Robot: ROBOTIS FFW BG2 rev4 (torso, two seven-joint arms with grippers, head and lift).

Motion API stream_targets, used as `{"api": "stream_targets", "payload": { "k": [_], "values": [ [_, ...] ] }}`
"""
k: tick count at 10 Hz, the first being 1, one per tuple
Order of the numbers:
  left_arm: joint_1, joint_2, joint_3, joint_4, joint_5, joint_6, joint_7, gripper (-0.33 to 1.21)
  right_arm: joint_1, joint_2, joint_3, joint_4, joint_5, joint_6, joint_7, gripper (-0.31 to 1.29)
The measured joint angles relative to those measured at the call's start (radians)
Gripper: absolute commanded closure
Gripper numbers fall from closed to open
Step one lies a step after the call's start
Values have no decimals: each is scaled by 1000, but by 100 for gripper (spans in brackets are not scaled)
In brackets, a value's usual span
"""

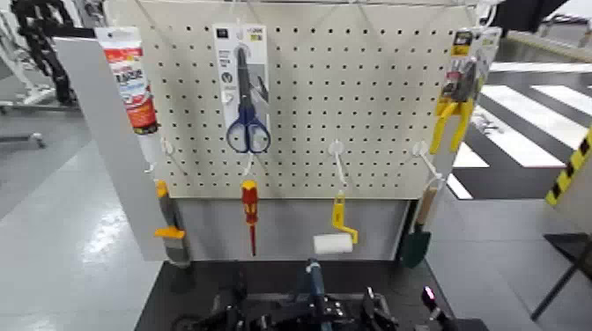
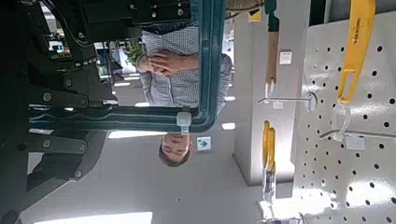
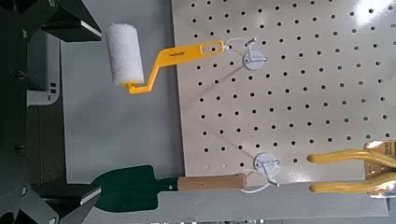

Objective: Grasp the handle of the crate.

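Left gripper (image 2: pixel 56 98) is sitting right by the handle (image 2: pixel 211 65), whose teal bar is running past its dark frame; its jaws are shut. Right gripper (image 3: pixel 67 110) is hanging open, jaws spread wide with nothing between them, facing the pegboard (image 3: pixel 299 103). In the head view the handle (image 1: pixel 314 280) is standing upright at bottom centre, rising out of a dark tangle that is probably the crate (image 1: pixel 264 319) mixed with arm hardware; hard to separate there. Behind it the pegboard is holding a red-yellow screwdriver (image 1: pixel 250 211) and a paint roller (image 1: pixel 334 243) just above the handle, scissors (image 1: pixel 247 97) higher up, a green trowel (image 1: pixel 416 238) and yellow pliers (image 1: pixel 458 106) to the right, a tube (image 1: pixel 130 79) to the left. A person in a checked shirt (image 2: pixel 182 65) is showing in the left wrist view beyond the handle.
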Motion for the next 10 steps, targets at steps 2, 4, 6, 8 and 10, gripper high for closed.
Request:
{"api": "stream_targets", "payload": {
  "k": [2, 4, 6, 8, 10],
  "values": [
    [-1, -1, -2, 3, 0, -2, -5, 118, 0, 0, 1, -3, 6, 0, 0, 15],
    [-1, -3, -2, 4, 0, -3, -7, 118, 0, 0, 2, -3, 6, 1, 0, 15],
    [-1, -5, -2, 5, 0, -3, -10, 118, 0, 0, 3, -3, 5, 0, 0, 15],
    [-1, -5, -2, 6, 0, -3, -11, 118, 0, 0, 3, -3, 5, 0, 0, 15],
    [-1, -7, -2, 7, 0, -3, -12, 118, -1, 0, 1, -3, 8, 3, 0, 15]
  ]
}}
